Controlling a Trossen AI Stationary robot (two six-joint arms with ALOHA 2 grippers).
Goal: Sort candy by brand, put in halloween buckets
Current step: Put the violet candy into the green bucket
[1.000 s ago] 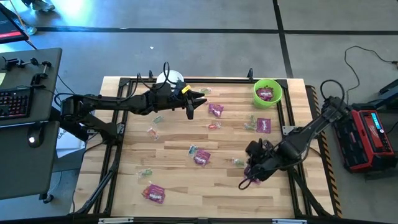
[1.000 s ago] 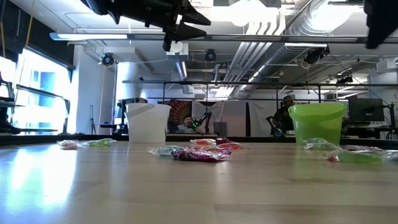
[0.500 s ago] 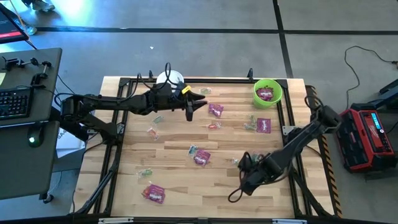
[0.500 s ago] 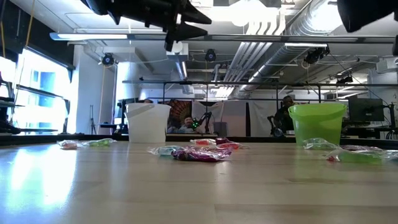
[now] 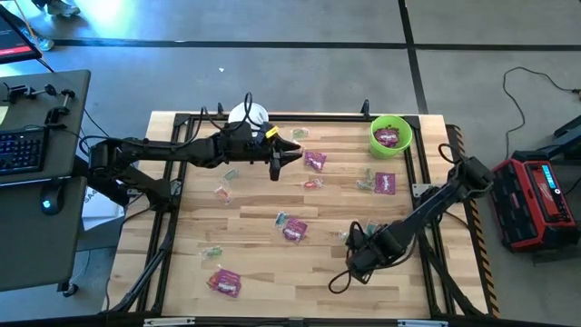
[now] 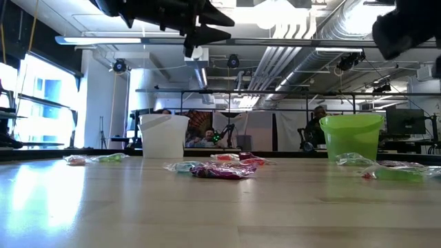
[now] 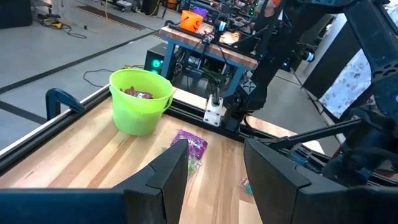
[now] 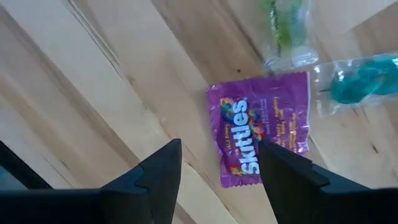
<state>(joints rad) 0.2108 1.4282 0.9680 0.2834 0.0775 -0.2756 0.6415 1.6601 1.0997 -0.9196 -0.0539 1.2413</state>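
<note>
Candy lies scattered over the wooden table: magenta packets (image 5: 315, 161) (image 5: 385, 183) (image 5: 294, 231) (image 5: 224, 282) and small clear-wrapped pieces (image 5: 222, 193) (image 5: 311, 184). The lime green bucket (image 5: 390, 134) at the far right holds purple packets; the white bucket (image 5: 247, 114) stands at the far edge, partly behind my left arm. My left gripper (image 7: 214, 174) hovers open and empty over the table's far middle, pointing toward the green bucket (image 7: 140, 99). My right gripper (image 8: 217, 180) points down, open, just over a purple Skittles packet (image 8: 261, 127) lying flat beside green (image 8: 286, 31) and blue (image 8: 357, 84) pieces.
Black frame rails (image 5: 413, 163) border the tabletop on all sides. In the low view the white bucket (image 6: 164, 135) and the green bucket (image 6: 350, 136) stand at the back, with candy (image 6: 222, 169) lying between them. A desk with a keyboard (image 5: 23, 150) stands to the left.
My right gripper has sunk toward the table and moved toward the near-left, tipping until it points straight down over the candy near the front right. The candy and buckets have stayed where they were.
</note>
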